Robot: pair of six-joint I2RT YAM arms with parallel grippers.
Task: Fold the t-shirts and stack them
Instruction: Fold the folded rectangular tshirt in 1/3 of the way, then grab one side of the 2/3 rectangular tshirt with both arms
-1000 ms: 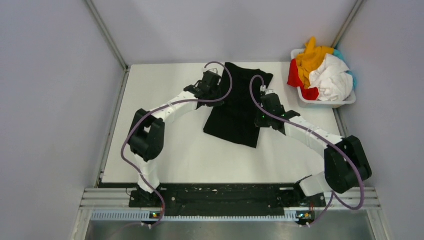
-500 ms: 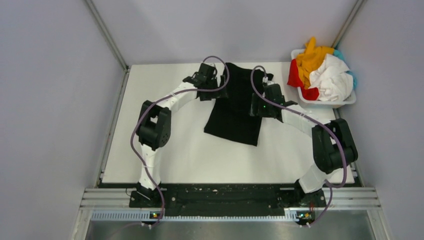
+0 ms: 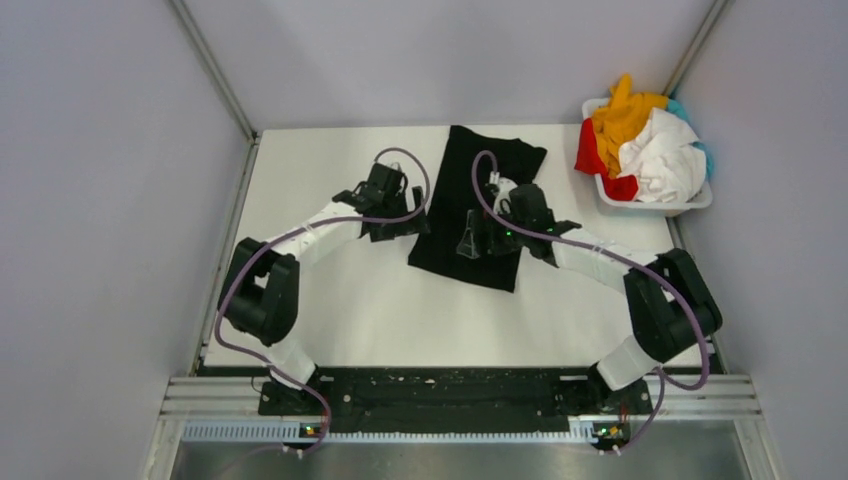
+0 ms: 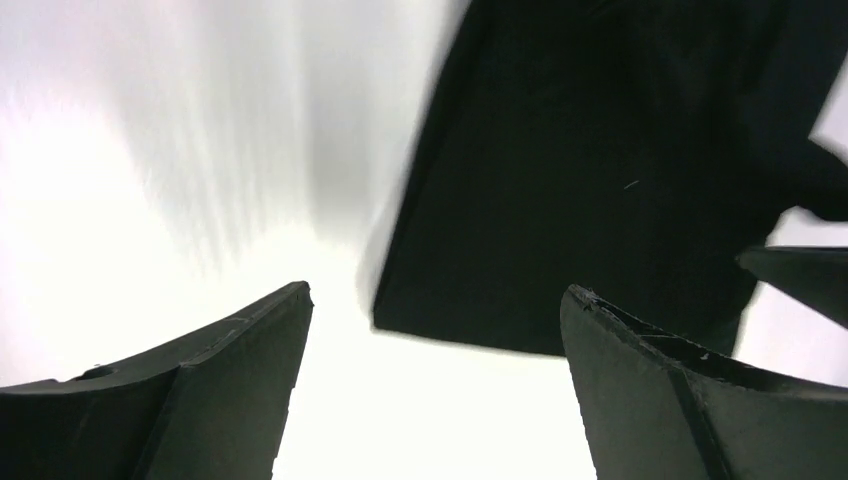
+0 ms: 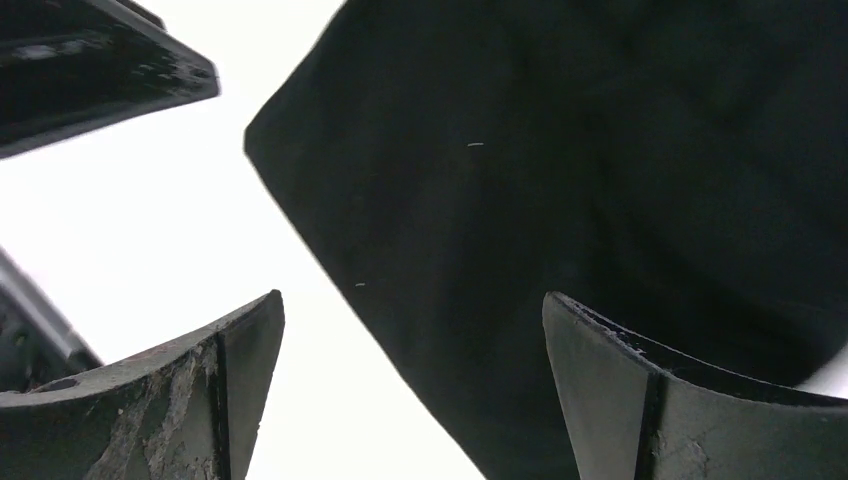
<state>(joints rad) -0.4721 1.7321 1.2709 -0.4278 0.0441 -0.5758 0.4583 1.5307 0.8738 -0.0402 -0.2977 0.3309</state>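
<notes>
The black t-shirt [image 3: 440, 255] lies folded into a long strip at upper centre of the worktop [image 3: 330, 300], and the left gripper [image 4: 435, 295] and right gripper [image 5: 410, 300], jaws apart and empty, hover at its lower end, probably positioned to grasp the hem for a crosswise fold.

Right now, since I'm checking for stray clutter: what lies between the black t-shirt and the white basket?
Nothing. The top view shows only a bare strip of white table between the black t-shirt and the white basket.
</notes>
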